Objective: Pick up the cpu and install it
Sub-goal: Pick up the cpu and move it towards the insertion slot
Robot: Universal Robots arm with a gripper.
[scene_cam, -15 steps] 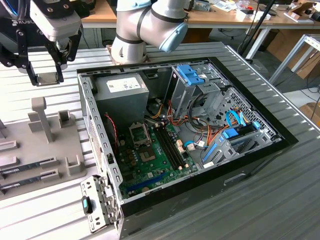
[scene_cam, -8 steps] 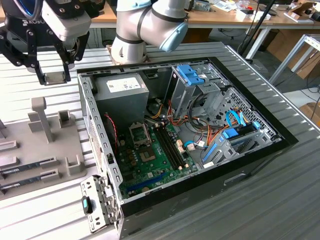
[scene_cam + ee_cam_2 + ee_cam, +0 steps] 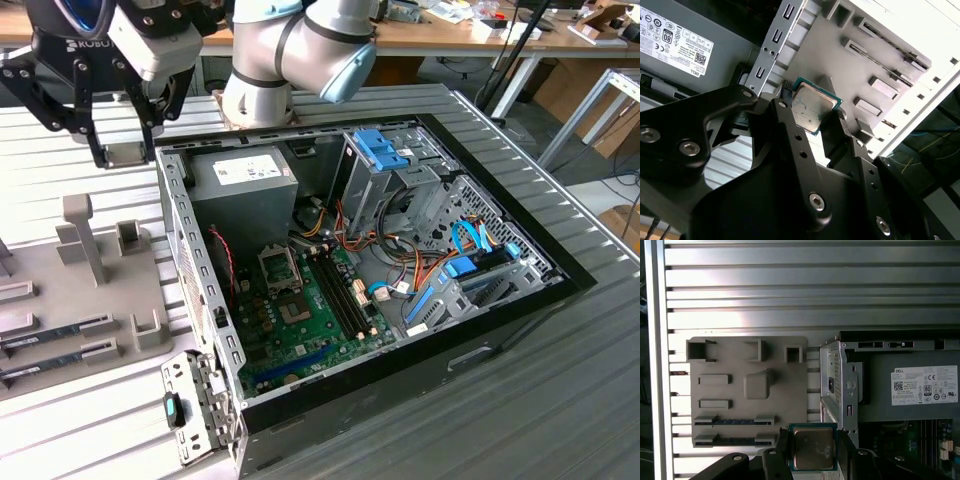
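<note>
cpu (image 3: 812,107) sits clamped flat in the end effector (image 3: 127,150). motherboard socket (image 3: 278,263) lies lower, off toward the exterior view's right, well apart.

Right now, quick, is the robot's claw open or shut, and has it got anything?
The gripper is shut on the cpu, which sits pinched between its two fingers in both wrist views.

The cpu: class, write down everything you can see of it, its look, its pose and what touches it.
The cpu is a small flat square chip: dull silver-grey metal top, thin green rim. The black fingers of the gripper clamp two opposite edges, metal top facing the wrist cameras. It hangs clear of the table, by the grey parts tray and the corner of the open computer case.
</note>
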